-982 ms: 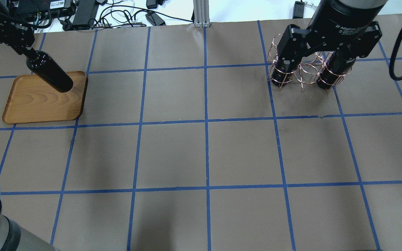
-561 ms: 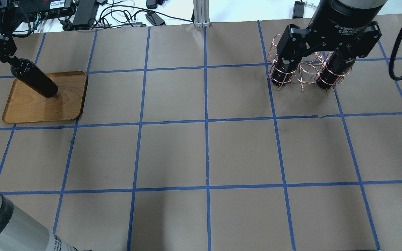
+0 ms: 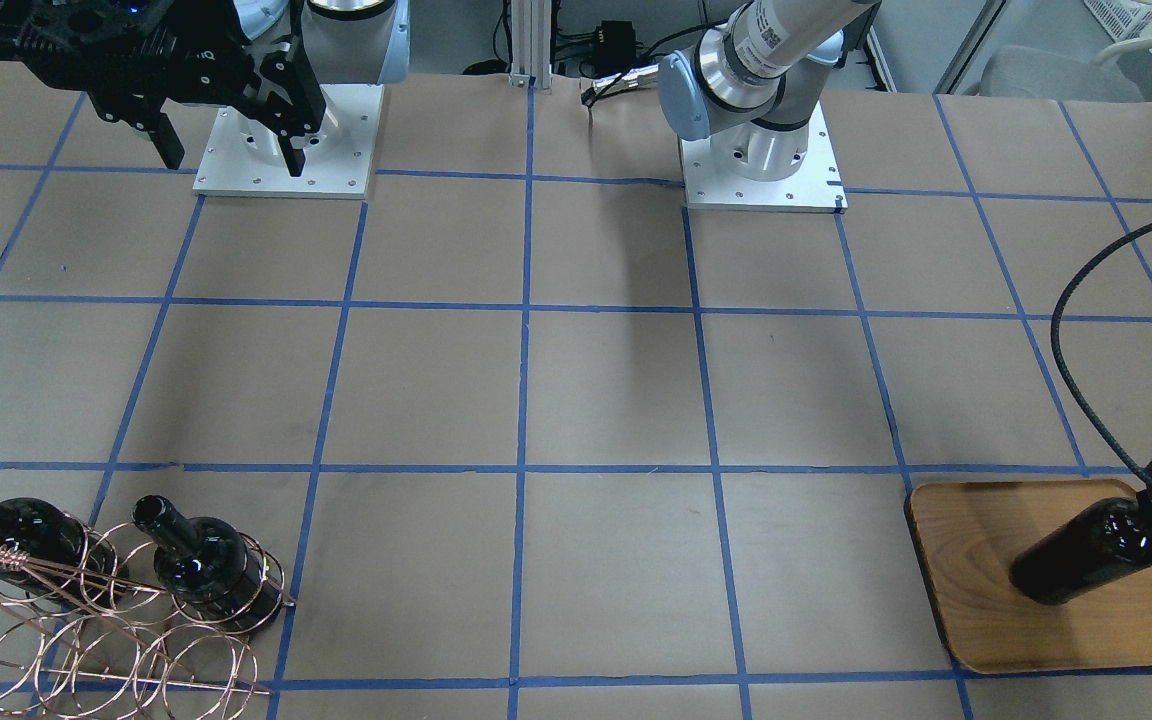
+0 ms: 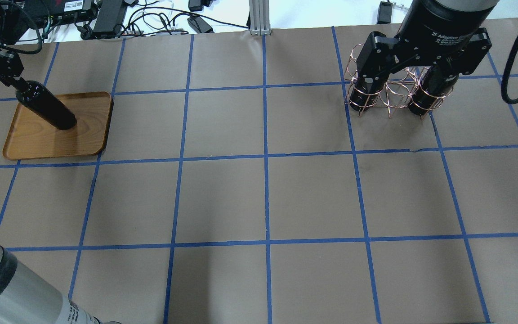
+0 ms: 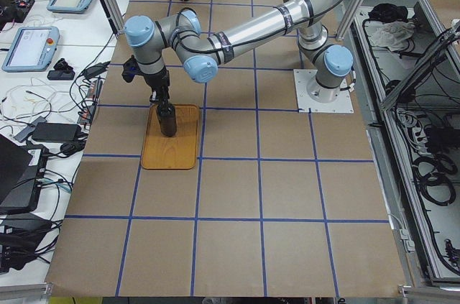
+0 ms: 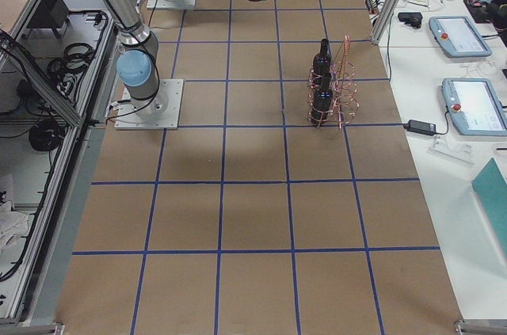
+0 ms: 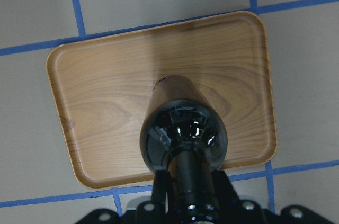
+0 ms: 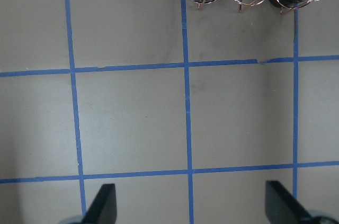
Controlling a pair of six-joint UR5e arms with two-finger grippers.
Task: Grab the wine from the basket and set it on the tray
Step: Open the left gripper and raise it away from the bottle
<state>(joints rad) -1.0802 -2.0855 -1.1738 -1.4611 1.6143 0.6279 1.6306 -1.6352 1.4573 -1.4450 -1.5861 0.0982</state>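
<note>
Left gripper jaws pinching bottle neck; bottle upright beneath jaws, base on tray, near middle. Right gripper jaws spread wide, empty, above table; basket holding two more bottles ahead of those jaws, lower down

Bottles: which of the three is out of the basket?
The bottle at the tray, its neck clamped in the left gripper. The other two stand in the basket's rings.
</note>
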